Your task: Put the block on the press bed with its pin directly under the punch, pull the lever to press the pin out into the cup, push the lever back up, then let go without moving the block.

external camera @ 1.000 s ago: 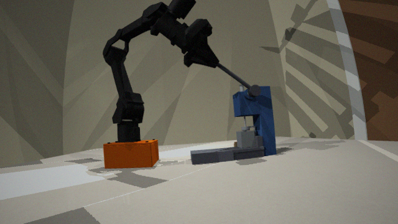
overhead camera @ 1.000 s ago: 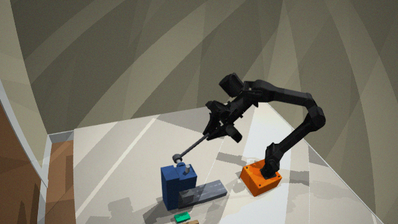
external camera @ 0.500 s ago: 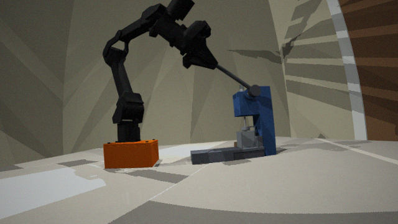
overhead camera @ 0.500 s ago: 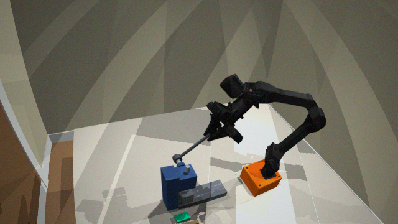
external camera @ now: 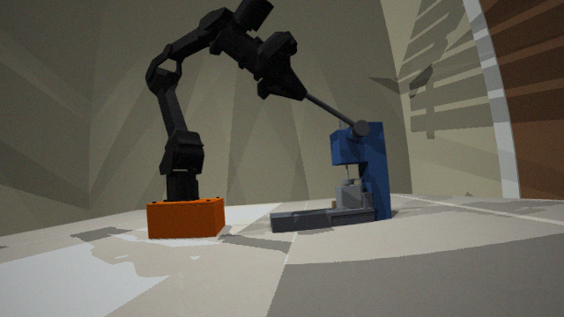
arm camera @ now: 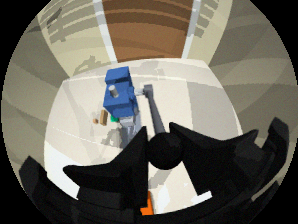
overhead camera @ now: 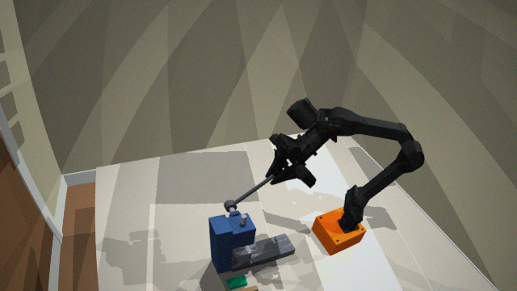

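1. the fingers [overhead camera: 276, 166] [external camera: 292, 85] are clenched on the free end of the lever [overhead camera: 254, 189] [external camera: 330, 109] [arm camera: 157, 112], with its round black knob [arm camera: 165, 151] showing between them in the wrist view.
2. the lever slopes down from them to its pivot on the blue press [overhead camera: 220, 244] [external camera: 375, 176] [arm camera: 119, 104].
3. the grey block [overhead camera: 242, 256] [external camera: 349, 196] [arm camera: 127, 120] sits on the press bed [overhead camera: 275, 246] [external camera: 300, 222], well apart from the fingers and lower than they are.
4. above the block is the thin punch [external camera: 347, 171]; i cannot tell whether the pin lines up exactly.
5. a green piece [overhead camera: 237, 281] [arm camera: 114, 119] lies on the bench [overhead camera: 182, 234] [external camera: 397, 282] [arm camera: 75, 115] near the press.
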Available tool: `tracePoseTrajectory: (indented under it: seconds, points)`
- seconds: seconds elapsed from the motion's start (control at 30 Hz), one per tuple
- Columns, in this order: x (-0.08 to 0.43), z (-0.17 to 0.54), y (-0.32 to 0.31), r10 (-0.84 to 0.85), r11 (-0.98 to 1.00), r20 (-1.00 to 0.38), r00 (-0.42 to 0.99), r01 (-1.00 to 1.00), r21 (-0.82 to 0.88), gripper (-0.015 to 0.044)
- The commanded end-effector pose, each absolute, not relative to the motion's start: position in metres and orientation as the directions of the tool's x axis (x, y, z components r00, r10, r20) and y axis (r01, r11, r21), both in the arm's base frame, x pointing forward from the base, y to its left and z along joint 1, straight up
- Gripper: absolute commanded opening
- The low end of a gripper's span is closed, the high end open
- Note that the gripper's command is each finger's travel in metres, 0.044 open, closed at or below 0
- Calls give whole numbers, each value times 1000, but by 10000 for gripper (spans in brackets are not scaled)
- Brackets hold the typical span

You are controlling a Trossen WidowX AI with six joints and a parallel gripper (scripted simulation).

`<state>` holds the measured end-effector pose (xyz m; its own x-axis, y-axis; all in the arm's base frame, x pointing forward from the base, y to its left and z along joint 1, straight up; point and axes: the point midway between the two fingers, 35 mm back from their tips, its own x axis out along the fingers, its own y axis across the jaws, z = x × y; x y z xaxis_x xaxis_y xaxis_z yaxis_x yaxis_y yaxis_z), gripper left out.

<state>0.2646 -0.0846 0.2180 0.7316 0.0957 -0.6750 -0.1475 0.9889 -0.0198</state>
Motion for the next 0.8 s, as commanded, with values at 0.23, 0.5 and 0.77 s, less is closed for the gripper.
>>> tracePoseTrajectory:
  seconds: [0.23,0.5,0.77]
  points:
    - [257,205,-86,91,990,-694,714,-137,-12,0]
    - [256,202,-86,91,990,-694,714,-137,-12,0]
    - [254,198,-86,91,990,-694,714,-137,-12,0]
